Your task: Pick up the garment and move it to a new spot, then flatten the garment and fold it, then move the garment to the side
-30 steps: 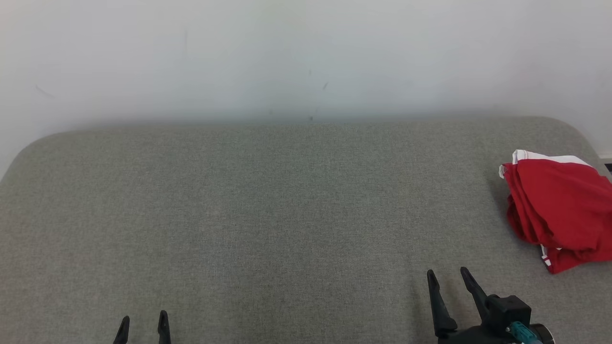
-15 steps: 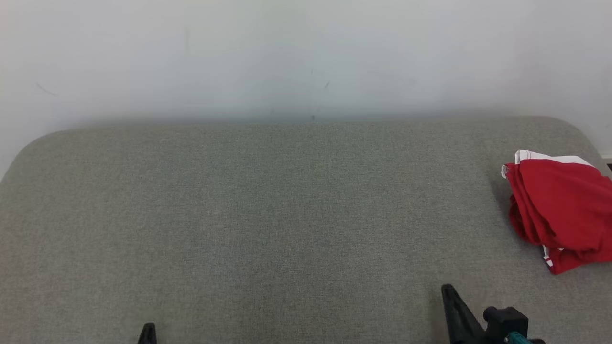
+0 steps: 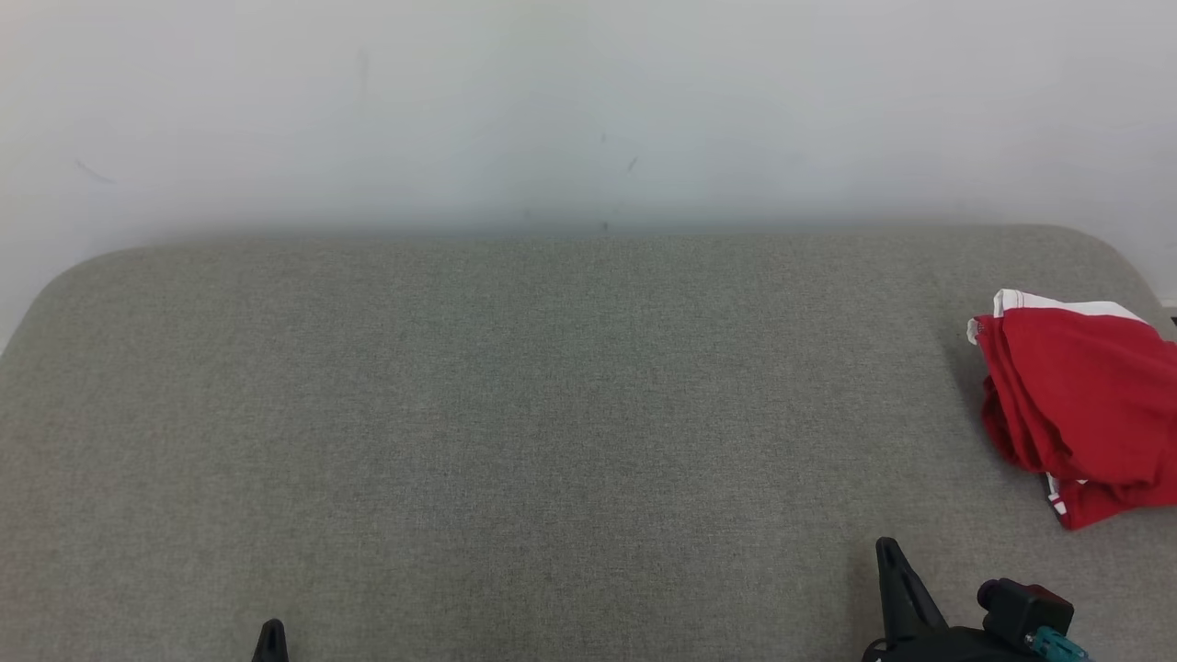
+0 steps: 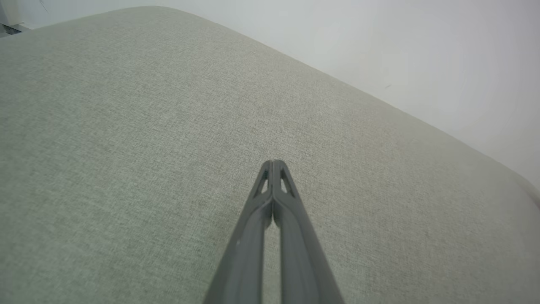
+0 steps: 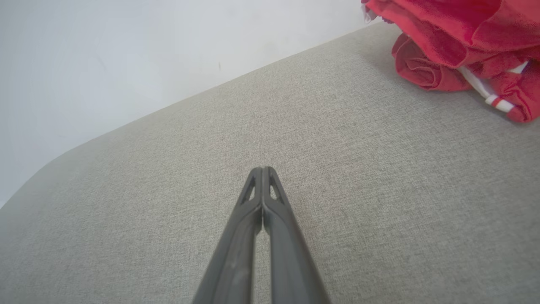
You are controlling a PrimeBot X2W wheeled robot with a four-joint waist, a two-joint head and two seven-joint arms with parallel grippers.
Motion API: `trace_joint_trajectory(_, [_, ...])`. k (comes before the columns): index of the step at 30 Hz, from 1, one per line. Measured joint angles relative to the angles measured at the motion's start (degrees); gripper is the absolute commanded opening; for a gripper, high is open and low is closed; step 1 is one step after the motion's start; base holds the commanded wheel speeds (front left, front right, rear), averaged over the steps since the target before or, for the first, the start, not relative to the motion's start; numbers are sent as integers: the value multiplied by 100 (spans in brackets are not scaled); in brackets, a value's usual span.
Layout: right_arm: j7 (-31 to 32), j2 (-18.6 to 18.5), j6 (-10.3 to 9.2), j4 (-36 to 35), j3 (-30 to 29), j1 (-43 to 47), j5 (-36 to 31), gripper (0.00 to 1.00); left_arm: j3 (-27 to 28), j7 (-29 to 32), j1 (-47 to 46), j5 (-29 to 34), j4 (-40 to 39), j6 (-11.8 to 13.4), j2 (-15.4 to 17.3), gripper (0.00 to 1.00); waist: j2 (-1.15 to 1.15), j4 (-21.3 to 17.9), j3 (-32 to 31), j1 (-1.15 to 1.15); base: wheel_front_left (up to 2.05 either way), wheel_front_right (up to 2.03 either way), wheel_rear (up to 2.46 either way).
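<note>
1. The garment [image 3: 1076, 405], red with white trim, lies in a loose, rumpled heap at the right-hand end of the table [image 3: 515, 386]. Part of it runs past the edge of the head view.
2. Your left gripper [image 4: 273, 165] has its jaws pressed together on nothing. It sits low over the table's near edge, on the left side.
3. Your right gripper [image 5: 262, 171] is the same, jaws closed and empty. It sits over the table's near edge on the right side, apart from the garment.
4. Read the heap with care. It would fit a garment yet to be carried toward the table's middle, and equally one roughly folded and set aside at the table's end. The pictures do not settle which.
5. Expect it to handle as light, limp cloth. It will likely sag, stretch and drag on the table's rough weave rather than slide, and its layers can peel apart.
6. If you do take hold, a white-trimmed hem or a thick outer fold looks the surest place. Pinch an edge, not the top of the mound.
</note>
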Motion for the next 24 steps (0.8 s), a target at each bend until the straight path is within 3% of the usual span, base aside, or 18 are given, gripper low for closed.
trace_joint_trajectory(24, [511, 0, 0, -393, -167, -47, 2223, 0, 47, 533, -264, -2101, -159, -8, 4, 0, 0, 41, 2, 0, 0, 0, 0])
